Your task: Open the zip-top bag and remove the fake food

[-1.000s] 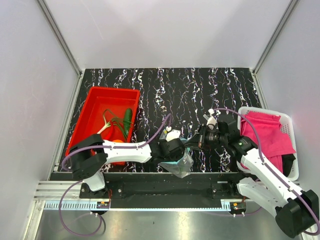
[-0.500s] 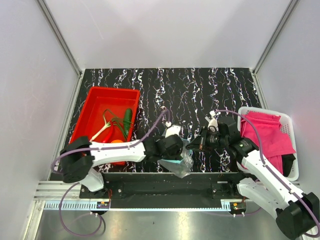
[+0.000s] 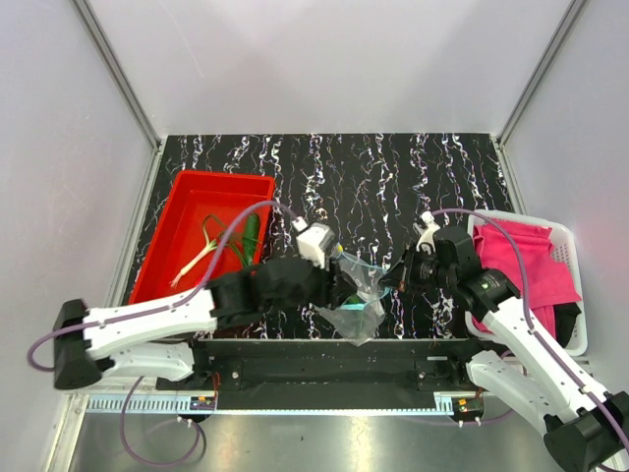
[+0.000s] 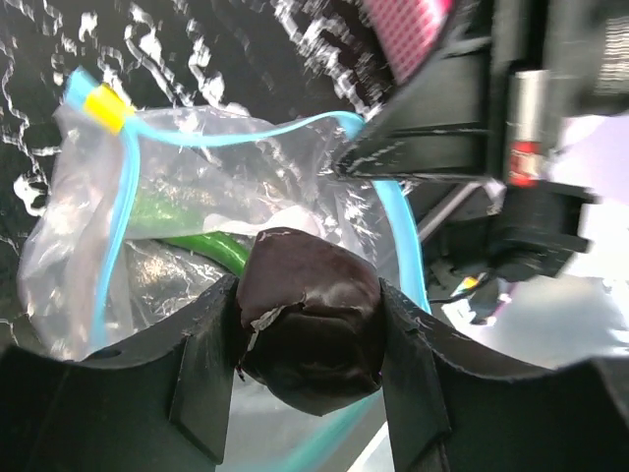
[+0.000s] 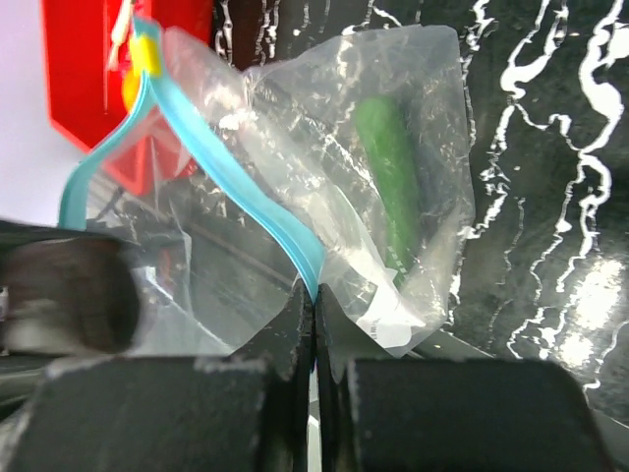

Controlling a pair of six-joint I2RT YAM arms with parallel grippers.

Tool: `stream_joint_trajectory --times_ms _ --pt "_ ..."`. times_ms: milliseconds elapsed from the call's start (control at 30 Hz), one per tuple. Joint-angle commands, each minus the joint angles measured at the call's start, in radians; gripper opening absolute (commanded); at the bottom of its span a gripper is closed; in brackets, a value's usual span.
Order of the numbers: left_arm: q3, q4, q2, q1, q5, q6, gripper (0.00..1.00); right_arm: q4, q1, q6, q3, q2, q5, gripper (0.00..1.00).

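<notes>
Top external view, starting at the left edge: red tray (image 3: 182, 221) on the black marbled counter (image 3: 393, 177), holding a green onion (image 3: 200, 256) and a cucumber (image 3: 252, 229). Moving right to lower centre: left gripper (image 3: 346, 280), stretched across to the mouth of the zip-top bag (image 3: 362, 307). Up close in the left wrist view: clamped on a brown lump (image 4: 310, 324), glossy and dark, squeezed between both fingers (image 4: 201, 374) right at the teal rim. Behind it, inside the clear plastic, a green piece of fake food (image 4: 201, 241). Yellow slider tab (image 4: 108, 103) at the upper left of that frame. Bag itself just right of centre, strung between the two grippers near the counter's front edge. Next right: right gripper (image 3: 393, 280), pinched tight on the teal zip strip, jaws closed flat on it in the right wrist view. Far right: white basket (image 3: 565, 236) with a pink cloth (image 3: 521, 261) inside.
</notes>
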Motion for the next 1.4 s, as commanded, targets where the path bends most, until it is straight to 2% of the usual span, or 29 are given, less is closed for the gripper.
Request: stream_joint_trajectory --times_ms 0,100,133,200,233,267,400,433,600,633,700,733,767,833,867,967,1033,1067,1100,1167,1267,1300,1367 --pt "-0.109 0.220 -0.173 -0.003 -0.051 0.035 0.00 -0.018 0.004 -0.042 0.046 0.004 0.050 0.00" --pt "-0.151 0.226 -0.311 0.000 -0.201 0.010 0.00 -0.027 0.004 -0.050 0.062 0.004 0.064 0.00" --pt "-0.159 0.206 -0.339 -0.002 -0.290 -0.003 0.00 -0.032 0.004 -0.051 0.066 0.004 0.067 0.00" --pt "-0.136 0.043 -0.388 0.029 -0.368 -0.043 0.04 -0.041 0.004 -0.054 0.083 0.009 0.072 0.00" --pt "-0.086 -0.052 -0.390 0.056 -0.434 -0.128 0.05 -0.044 0.004 -0.056 0.089 0.010 0.072 0.00" --pt "-0.068 -0.239 -0.391 0.122 -0.454 -0.172 0.04 -0.048 0.004 -0.056 0.097 0.010 0.072 0.00" --pt "-0.102 -0.418 -0.442 0.300 -0.459 -0.238 0.12 -0.058 0.004 -0.061 0.112 0.007 0.078 0.00" --pt "-0.119 -0.452 -0.450 0.380 -0.441 -0.238 0.15 -0.059 0.004 -0.061 0.114 0.009 0.079 0.00" --pt "-0.214 -0.472 -0.438 0.650 -0.329 -0.162 0.18 -0.065 0.004 -0.058 0.114 0.003 0.073 0.00" --pt "-0.228 -0.446 -0.418 0.734 -0.271 -0.128 0.24 -0.070 0.004 -0.056 0.114 0.003 0.072 0.00" --pt "-0.258 -0.417 -0.398 0.797 -0.229 -0.105 0.43 -0.070 0.004 -0.056 0.114 0.001 0.067 0.00" --pt "-0.260 -0.396 -0.381 0.834 -0.208 -0.085 0.57 -0.072 0.004 -0.056 0.114 -0.001 0.067 0.00" --pt "-0.260 -0.388 -0.373 0.843 -0.203 -0.074 0.76 -0.072 0.004 -0.054 0.114 0.001 0.064 0.00" --pt "-0.240 -0.383 -0.364 0.848 -0.183 -0.046 0.86 -0.075 0.004 -0.056 0.117 0.002 0.061 0.00" --pt "-0.232 -0.383 -0.361 0.848 -0.171 -0.046 0.98 -0.072 0.003 -0.058 0.117 0.010 0.053 0.00" --pt "-0.208 -0.340 -0.364 0.848 -0.023 -0.028 0.99 -0.072 0.004 -0.067 0.128 0.036 0.034 0.00" --pt "-0.208 -0.275 -0.362 0.848 0.155 -0.026 0.83 -0.065 0.004 -0.071 0.135 0.048 0.029 0.00" --pt "-0.211 -0.247 -0.361 0.848 0.205 -0.036 0.80 -0.061 0.004 -0.073 0.135 0.058 0.029 0.00" --pt "-0.220 -0.212 -0.355 0.845 0.343 -0.060 0.74 -0.059 0.004 -0.073 0.137 0.059 0.027 0.00" --pt "-0.232 -0.104 -0.355 0.799 0.412 -0.091 0.68 -0.050 0.004 -0.071 0.138 0.061 0.026 0.00" --pt "-0.182 -0.020 -0.341 0.614 0.339 -0.126 0.67 -0.045 0.006 -0.071 0.139 0.068 0.018 0.00" --pt "-0.163 0.012 -0.324 0.503 0.311 -0.128 0.65 -0.045 0.004 -0.071 0.137 0.070 0.015 0.00" --pt "-0.091 0.048 -0.278 0.357 0.262 -0.125 0.64 -0.042 0.004 -0.070 0.132 0.072 0.012 0.00"
